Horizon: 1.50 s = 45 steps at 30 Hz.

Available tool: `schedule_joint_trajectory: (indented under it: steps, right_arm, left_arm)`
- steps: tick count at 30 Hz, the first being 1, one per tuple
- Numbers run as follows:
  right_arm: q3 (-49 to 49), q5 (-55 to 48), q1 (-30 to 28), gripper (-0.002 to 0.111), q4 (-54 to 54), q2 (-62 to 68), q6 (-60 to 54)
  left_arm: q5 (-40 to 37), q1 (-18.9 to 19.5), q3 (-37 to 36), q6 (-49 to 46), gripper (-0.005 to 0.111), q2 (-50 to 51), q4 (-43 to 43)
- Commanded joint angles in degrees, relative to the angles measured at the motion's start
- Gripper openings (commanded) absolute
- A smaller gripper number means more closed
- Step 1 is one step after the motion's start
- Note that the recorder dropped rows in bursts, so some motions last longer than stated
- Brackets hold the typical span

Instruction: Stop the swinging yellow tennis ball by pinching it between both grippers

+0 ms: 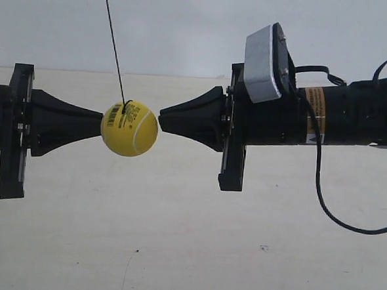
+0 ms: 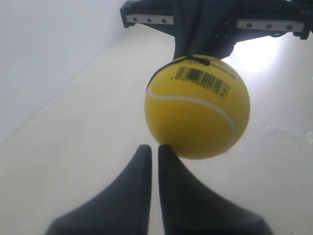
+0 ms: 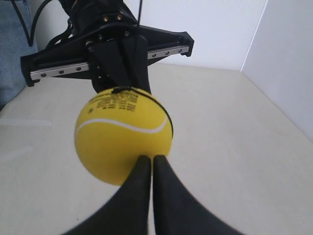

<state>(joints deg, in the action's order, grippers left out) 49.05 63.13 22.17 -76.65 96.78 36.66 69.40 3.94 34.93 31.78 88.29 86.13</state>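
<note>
Bracketing yellow tennis ball (image 1: 129, 128) with left gripper (image 2: 154, 147), right gripper (image 3: 151, 157), fingers (image 2: 132, 196) together on both; could squirt sideways under off-centre tip pressure.

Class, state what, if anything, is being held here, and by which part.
The yellow tennis ball, seemingly pinched at its two opposite sides between the closed tips of the left gripper and right gripper.

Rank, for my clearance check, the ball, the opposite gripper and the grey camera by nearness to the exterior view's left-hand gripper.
1. Yellow tennis ball, at its tip.
2. Opposite gripper, just beyond the ball.
3. Grey camera, atop that farther arm.
</note>
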Motion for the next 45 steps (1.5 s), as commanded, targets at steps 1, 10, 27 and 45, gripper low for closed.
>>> schedule_joint_trajectory:
  steps: [1,10,27,45]
  right_arm:
    - [0.3,0.0,0.1,0.000,0.5,-0.2,-0.2]
    - [0.3,0.0,0.1,0.000,0.5,-0.2,-0.2]
    - [0.3,0.0,0.1,0.000,0.5,-0.2,-0.3]
    - [0.3,-2.5,0.1,0.000,0.2,-0.2,-0.9]
  left_arm:
    - [0.6,0.0,0.1,0.5,0.005,-0.2,0.2]
    - [0.6,0.0,0.1,0.5,0.005,-0.2,0.2]
    - [0.6,0.0,0.1,0.4,0.005,-0.2,0.1]
    - [0.6,0.2,0.1,0.2,0.005,-0.2,0.5]
